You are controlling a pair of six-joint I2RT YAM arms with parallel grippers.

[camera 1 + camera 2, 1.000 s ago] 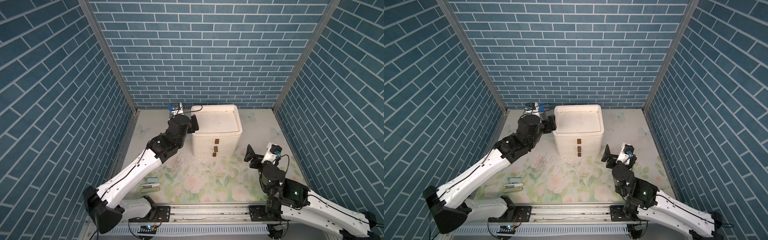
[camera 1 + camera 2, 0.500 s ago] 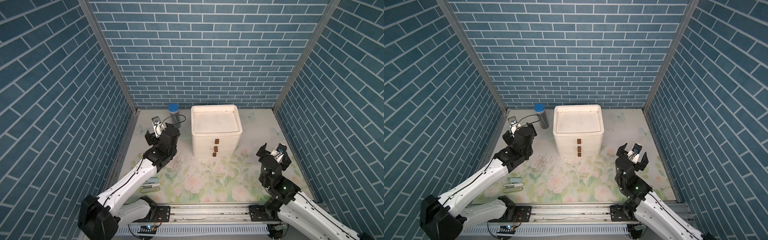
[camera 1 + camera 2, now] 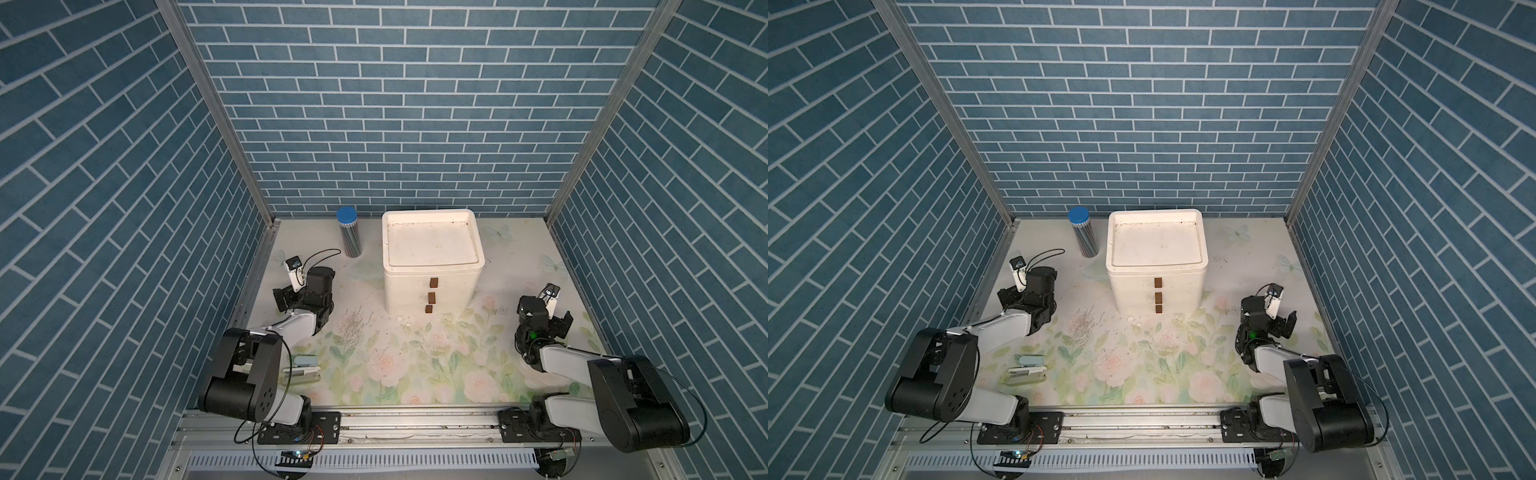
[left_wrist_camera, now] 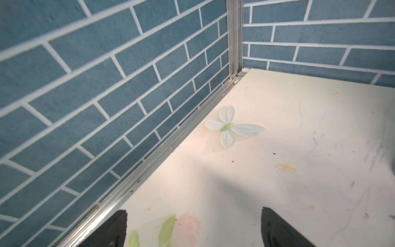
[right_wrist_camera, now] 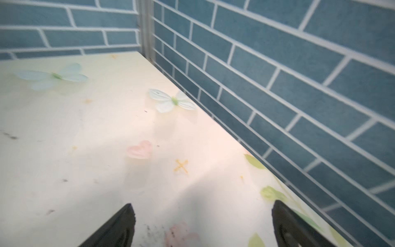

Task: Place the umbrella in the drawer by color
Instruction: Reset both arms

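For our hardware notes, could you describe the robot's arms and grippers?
The left arm and right arm have white shells and bulky black joints. The left gripper and right gripper have tapering black fingers. Each wrist carries a white camera with a thin black cable; the right arm shows a green light.

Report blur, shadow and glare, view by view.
In both top views: sharp and evenly lit, the drawer unit crisp down to its handles. Left wrist: butterfly print crisp, brick wall slightly smeared, shadow across the near mat. Right wrist: soft throughout, far butterfly print blurred, pale sheen mid-mat.
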